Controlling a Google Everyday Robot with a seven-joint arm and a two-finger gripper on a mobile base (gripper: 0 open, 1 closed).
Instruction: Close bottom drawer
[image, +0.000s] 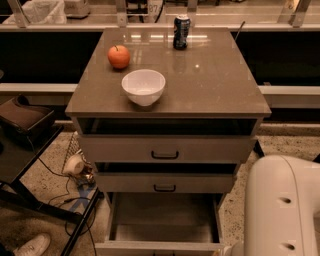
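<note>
The bottom drawer (161, 246) of the grey-beige cabinet (200, 85) is pulled far out toward me. Its empty inside shows, and its front lies at the lower edge of the camera view, so the handle is barely seen. The two drawers above it, each with a black bar handle (165, 155), are slightly out. My gripper is not in view. Only a white, rounded part of my arm (285, 210) fills the lower right corner, just right of the open drawer.
On the cabinet top stand a white bowl (143, 86), an orange-red apple (119, 56) and a dark can (181, 31). A black stand with cables (45, 200) and a shoe (31, 246) are on the floor at left. A rail and counter run behind.
</note>
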